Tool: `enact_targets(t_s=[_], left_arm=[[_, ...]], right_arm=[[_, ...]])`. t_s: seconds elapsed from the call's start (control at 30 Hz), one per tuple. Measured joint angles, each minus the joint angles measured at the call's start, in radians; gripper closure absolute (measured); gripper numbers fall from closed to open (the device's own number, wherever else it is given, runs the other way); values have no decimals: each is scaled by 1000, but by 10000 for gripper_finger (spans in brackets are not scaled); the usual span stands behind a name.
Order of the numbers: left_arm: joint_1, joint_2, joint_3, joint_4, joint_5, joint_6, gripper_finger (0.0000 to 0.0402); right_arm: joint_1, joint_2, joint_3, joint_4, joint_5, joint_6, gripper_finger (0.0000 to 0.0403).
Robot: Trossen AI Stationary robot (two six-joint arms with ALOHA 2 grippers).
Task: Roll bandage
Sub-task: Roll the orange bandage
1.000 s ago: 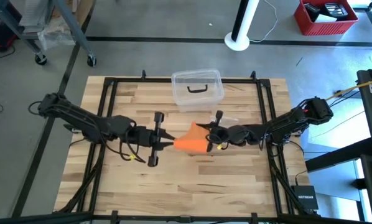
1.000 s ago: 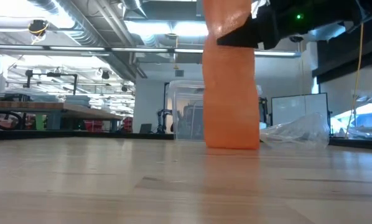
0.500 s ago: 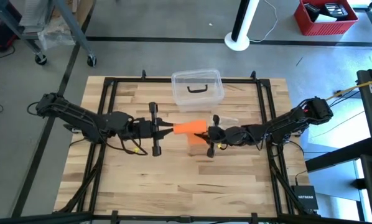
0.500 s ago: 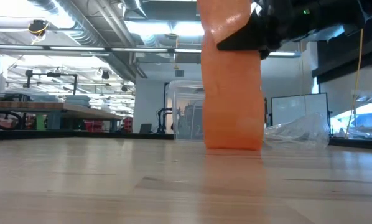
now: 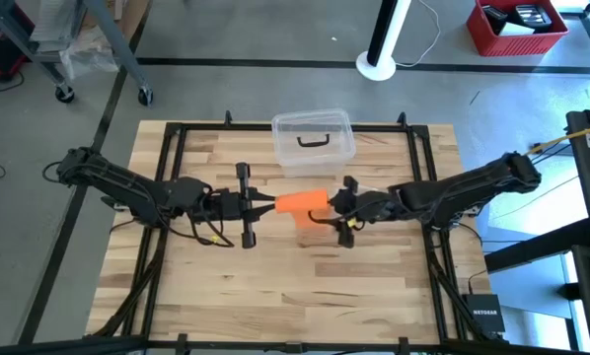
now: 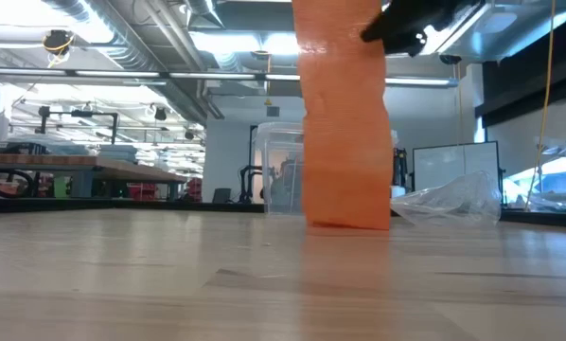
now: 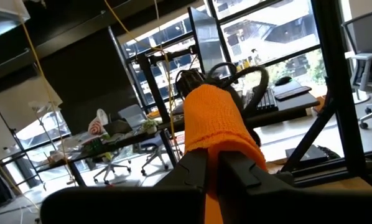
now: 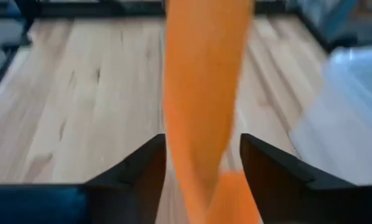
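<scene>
Bandage, soft, light knit strip above mid-table just before the clear plastic box, hangs limp to the wood: left gripper pinches its rolled end, right gripper stands spread around the tail unclamped; best regripped near the roll, judged.

On the table: 1 orange bandage, 1 clear plastic box with a black handle, 1 clear plastic wrapper, and 2 grippers, left and right.
</scene>
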Motion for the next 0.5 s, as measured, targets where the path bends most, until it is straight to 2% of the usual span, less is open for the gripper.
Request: enact_targets(t_s=[0.1,0.2,0.4,0.5], left_arm=[[-1,0,0,-1,0,4,393],[-1,0,0,1,0,6,396],[0,0,0,0,3,0,391],[0,0,0,-1,4,-9,389]], right_arm=[[28,-27,-26,-24,21,5,181],[57,-30,-120,91,80,-29,184],[17,15,-414,671,119,-133,199],[-20,54,-496,961,30,-129,206]])
